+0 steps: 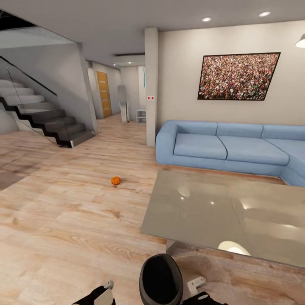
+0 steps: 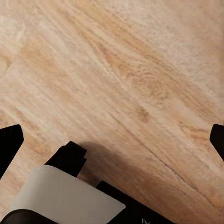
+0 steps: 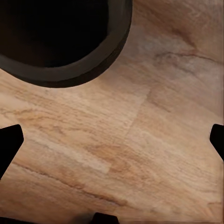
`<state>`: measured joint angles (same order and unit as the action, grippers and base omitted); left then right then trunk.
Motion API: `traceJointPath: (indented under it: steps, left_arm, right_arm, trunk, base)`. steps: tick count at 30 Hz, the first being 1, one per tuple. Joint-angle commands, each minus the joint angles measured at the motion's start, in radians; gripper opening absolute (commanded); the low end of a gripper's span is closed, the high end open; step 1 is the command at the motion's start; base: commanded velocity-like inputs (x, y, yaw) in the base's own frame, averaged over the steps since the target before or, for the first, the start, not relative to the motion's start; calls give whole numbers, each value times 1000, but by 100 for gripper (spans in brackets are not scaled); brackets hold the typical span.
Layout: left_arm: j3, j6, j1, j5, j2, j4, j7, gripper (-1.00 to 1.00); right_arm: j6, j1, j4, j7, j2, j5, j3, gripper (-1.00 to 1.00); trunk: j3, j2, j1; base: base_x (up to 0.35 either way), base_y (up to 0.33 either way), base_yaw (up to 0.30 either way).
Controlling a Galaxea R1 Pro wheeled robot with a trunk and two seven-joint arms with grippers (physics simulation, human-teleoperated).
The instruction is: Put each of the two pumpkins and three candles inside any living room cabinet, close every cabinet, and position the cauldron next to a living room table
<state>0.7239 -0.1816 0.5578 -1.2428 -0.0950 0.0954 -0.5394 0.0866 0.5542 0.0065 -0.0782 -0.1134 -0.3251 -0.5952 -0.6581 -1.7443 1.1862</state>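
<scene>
Head view. Pumpkin (image 1: 115, 180) on the wood floor (image 1: 63, 228), well apart from the glass table (image 1: 237, 216), toward the staircase (image 1: 46, 118) side. Blue sofa (image 1: 228, 148) beyond the table, against the wall under a framed picture (image 1: 238, 76). Dark round cauldron (image 1: 161, 279) at the table's near corner, close to the robot. Parts of both arms beside the cauldron, cut off by the frame edge; pincer states impossible to tell here.

Left wrist view. Left gripper (image 2: 112, 142) above bare floor, dark fingertips (image 2: 10, 142) at opposite edges of the frame, spread wide apart, nothing between. Pale curved robot part (image 2: 60, 198) with black pieces below.

Right wrist view. Right gripper (image 3: 112, 142) above floor, fingertips (image 3: 9, 142) likewise at opposite edges, spread wide, holding nothing. Cauldron rim (image 3: 84, 65) just ahead of the fingers, not touching, interior dark.
</scene>
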Motion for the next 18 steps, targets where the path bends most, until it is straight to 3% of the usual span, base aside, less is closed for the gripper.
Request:
traceJointPath:
  steps: [1, 8, 11, 18]
  left_arm:
    - [0, 4, -3, 0, 0, 0, 0, 100]
    - [0, 16, -34, -1, 1, 0, 1, 100]
    - [0, 17, -47, 0, 1, 0, 1, 100]
    - [0, 37, -56, 0, 1, 0, 1, 100]
  right_arm:
    - [-2, -1, 1, 0, 2, 0, 0, 100]
    - [-9, -21, 16, 0, 9, 2, -1, 100]
    - [-10, -35, 18, 0, 9, 4, -1, 100]
    - [-12, -47, 17, 0, 8, 6, -2, 100]
  trunk:
    - [3, 7, -4]
    - [25, 56, -31]
    - [25, 56, -31]
    - [25, 56, -31]
  base:
    - [0, 0, 0]
    - [0, 0, 0]
    - [0, 0, 56]
    - [0, 0, 231]
